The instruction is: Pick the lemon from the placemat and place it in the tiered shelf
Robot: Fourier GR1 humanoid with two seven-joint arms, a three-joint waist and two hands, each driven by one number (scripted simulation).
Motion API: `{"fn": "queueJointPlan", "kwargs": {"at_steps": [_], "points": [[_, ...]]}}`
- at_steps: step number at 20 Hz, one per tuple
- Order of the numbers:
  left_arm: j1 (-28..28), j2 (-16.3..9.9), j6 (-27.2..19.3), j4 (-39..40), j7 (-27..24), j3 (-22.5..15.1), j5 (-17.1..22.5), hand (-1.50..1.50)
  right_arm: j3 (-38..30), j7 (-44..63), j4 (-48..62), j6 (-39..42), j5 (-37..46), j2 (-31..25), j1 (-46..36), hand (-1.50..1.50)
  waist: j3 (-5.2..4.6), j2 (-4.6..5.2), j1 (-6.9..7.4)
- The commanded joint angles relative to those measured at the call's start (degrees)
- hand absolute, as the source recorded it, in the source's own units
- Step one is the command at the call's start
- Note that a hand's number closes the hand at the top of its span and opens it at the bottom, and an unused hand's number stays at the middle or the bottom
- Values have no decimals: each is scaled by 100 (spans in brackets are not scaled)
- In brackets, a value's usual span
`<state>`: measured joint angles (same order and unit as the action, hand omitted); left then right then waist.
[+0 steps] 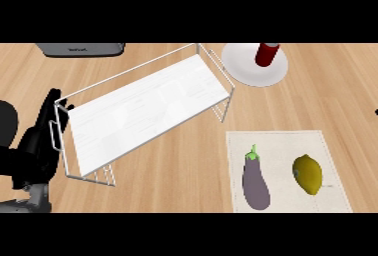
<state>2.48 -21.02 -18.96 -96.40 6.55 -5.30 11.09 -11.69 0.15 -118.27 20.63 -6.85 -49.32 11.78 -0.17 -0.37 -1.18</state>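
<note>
- Lemon (308, 174): yellow, oval, lying lengthwise on the right half of the placemat, untouched by either hand.
- Placemat (284, 140): pale beige rectangle on the counter at lower right of the head view; it bears the lemon and one other item.
- Eggplant (255, 181): dark purple with a green stem pointing away from the robot, lying just beside the lemon on its left, the two apart and roughly parallel.
- Tiered shelf (140, 112): white wire frame with a flat white upper panel, set diagonally from lower left to upper centre, one corner standing close to the placemat; nothing rests on the panel.
- Left hand (40, 142): black, at the left edge, close against the shelf's left end; fingers point upward and look straight rather than curled, holding nothing. Whether it touches the wire cannot be told.
- Right hand: only a black tip seen at the right edge of the view.
- White plate (247, 67): beyond the shelf's far end, at upper right of centre, carrying a dark red upright bottle (266, 54).
- Grey appliance (80, 49): partly seen at the upper left edge.
- Wooden counter (317, 100): light wood grain beneath all items.
</note>
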Motion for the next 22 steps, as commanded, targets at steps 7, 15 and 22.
{"fn": "queueJointPlan", "kwargs": {"at_steps": [7, 15, 22], "points": [[-60, 204, 64, -11, -17, -147, -179, 0, 1552, 2451, -1405, -565, 2333, 356, 143, -150, 13, 46, 171], [-90, 132, 212, -205, 0, 76, -173, 0, 2410, 2861, -796, -491, 4262, 513, 35, -150, 20, 32, 163], [158, 683, -33, 272, -102, -39, -619, 0, 2408, 2682, -197, -403, 4727, 1042, -129, -150, 19, 35, 94]]}}
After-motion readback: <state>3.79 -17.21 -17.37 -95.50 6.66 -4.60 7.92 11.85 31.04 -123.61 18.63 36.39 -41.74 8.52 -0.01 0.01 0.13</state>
